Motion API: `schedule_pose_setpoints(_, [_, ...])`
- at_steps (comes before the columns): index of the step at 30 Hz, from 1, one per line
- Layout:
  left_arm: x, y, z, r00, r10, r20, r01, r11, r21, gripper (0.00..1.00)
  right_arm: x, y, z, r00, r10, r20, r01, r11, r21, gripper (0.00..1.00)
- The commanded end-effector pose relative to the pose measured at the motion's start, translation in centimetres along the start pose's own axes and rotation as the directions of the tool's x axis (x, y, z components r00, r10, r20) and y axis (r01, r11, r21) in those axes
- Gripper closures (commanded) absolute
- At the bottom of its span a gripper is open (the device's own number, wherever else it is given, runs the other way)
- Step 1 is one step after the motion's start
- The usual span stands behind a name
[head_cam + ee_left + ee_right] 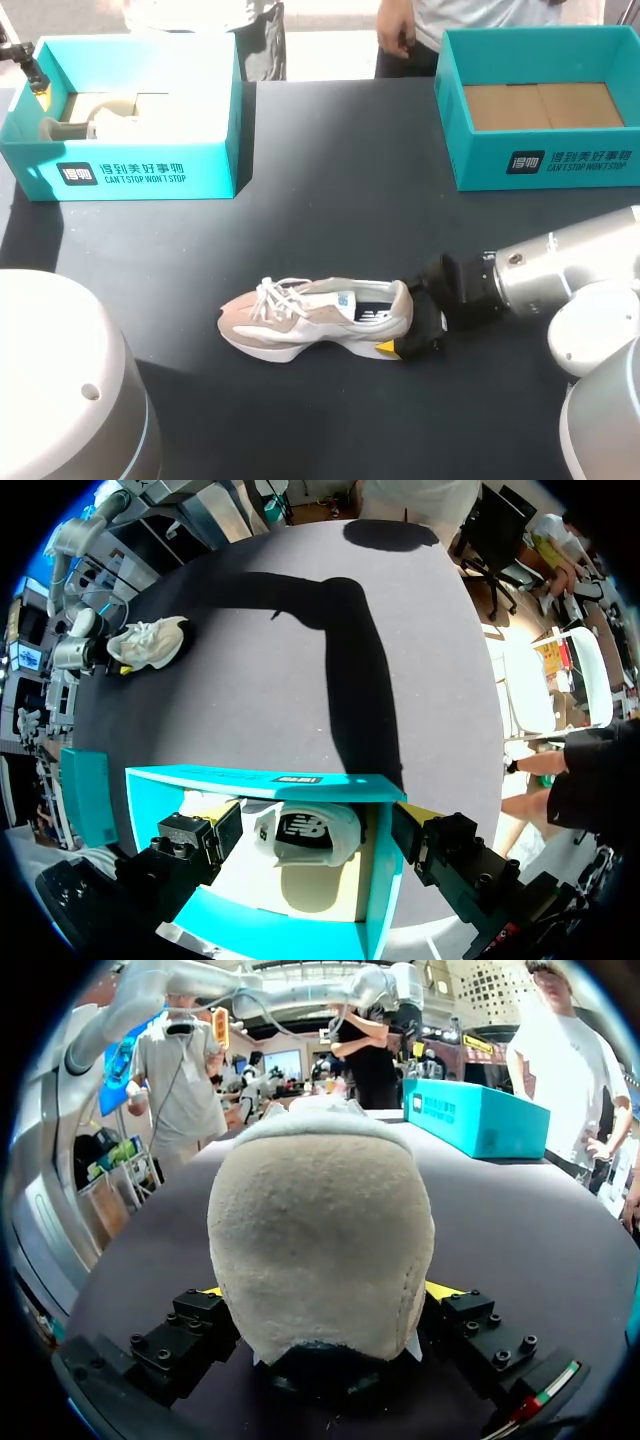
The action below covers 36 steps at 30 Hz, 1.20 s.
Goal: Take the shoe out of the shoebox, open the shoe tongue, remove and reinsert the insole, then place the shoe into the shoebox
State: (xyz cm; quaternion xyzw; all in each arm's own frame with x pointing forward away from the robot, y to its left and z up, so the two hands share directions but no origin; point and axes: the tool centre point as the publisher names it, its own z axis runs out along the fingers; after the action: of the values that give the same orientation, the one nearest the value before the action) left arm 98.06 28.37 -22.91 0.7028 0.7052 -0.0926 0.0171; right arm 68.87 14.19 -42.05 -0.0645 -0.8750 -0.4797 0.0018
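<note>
Because the shoe [312, 318] stands on its sole mid-table, clear of both boxes, the right gripper [325, 1298] pinches its heel from two sides, probably to steady it for work on the tongue. The left gripper [320, 848] hangs spread wide over the left shoebox [150, 170], where a second shoe [112, 125] lies.

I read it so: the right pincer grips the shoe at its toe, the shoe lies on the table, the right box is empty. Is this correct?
Not quite. The right pincer grips the shoe at its heel, not its toe; the right wrist view shows the heel between its fingers. The rest holds: shoe on the table, right box empty.
</note>
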Motion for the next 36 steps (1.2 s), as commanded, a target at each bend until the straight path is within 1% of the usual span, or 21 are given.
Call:
schedule_pose_setpoints(1, [0.0, -0.1, 0.0, 1.0, 0.0, -0.003, 0.0, 1.0, -0.001, 0.0, 0.0, -0.2, 1.7, 1.0, 0.0, 0.006, 0.0, 1.0, -0.013, 0.0])
schedule_pose_setpoints(5, [0.0, -0.1, 0.0, 1.0, 0.0, -0.003, 0.0, 1.0, -0.001, 0.0, 0.0, -0.1, 2.3, 1.0, 0.004, 0.016, -0.003, 1.0, -0.027, 0.0])
schedule_pose_setpoints(6, [0.0, -0.1, 0.0, 1.0, 0.0, -0.003, 0.0, 1.0, -0.001, 0.0, 0.0, -0.1, 2.4, 1.0, 0.004, 0.017, -0.004, 1.0, -0.027, 0.09])
schedule_pose_setpoints(7, [0.0, -0.1, 0.0, 1.0, 0.0, -0.003, 0.0, 1.0, -0.001, 0.0, -0.1, -0.1, 2.5, 1.0, 0.009, 0.023, -0.009, 1.0, -0.027, 0.55])
schedule_pose_setpoints(8, [0.0, -0.1, 0.0, 1.0, 0.0, -0.003, 0.0, 1.0, -0.001, 0.0, -0.1, -0.1, 2.5, 0.999, 0.014, 0.032, -0.013, 1.0, -0.023, 0.83])
schedule_pose_setpoints(9, [0.0, -0.1, 0.0, 1.0, 0.0, -0.003, 0.0, 1.0, -0.001, 0.0, -0.1, -0.1, 2.6, 0.999, 0.014, 0.033, -0.014, 1.0, -0.023, 1.0])
schedule_pose_setpoints(12, [0.0, -0.1, 0.0, 1.0, 0.0, -0.003, 0.0, 1.0, -0.001, 0.0, -0.2, -0.2, 2.6, 0.999, 0.011, 0.032, -0.01, 1.0, -0.028, 1.0])
schedule_pose_setpoints(21, [0.0, -0.1, 0.0, 1.0, 0.0, -0.003, 0.0, 1.0, -0.001, 0.0, -0.4, -0.2, 1.9, 0.999, -0.022, -0.028, 0.022, 1.0, -0.021, 1.0])
schedule_pose_setpoints(28, [0.0, -0.1, 0.0, 1.0, 0.0, -0.003, 0.0, 1.0, -0.001, 0.0, -1.0, -0.1, 1.4, 0.998, -0.042, -0.044, 0.041, 0.999, -0.017, 1.0])
schedule_pose_setpoints(34, [0.0, -0.1, 0.0, 1.0, 0.0, -0.003, 0.0, 1.0, -0.001, 0.0, -1.2, -0.1, 1.8, 0.997, -0.047, -0.061, 0.046, 0.999, -0.017, 1.0])
schedule_pose_setpoints(36, [0.0, -0.1, 0.0, 1.0, 0.0, -0.003, 0.0, 1.0, -0.001, 0.0, -1.2, -0.2, 2.0, 0.998, -0.03, -0.056, 0.031, 0.999, 0.01, 1.0])
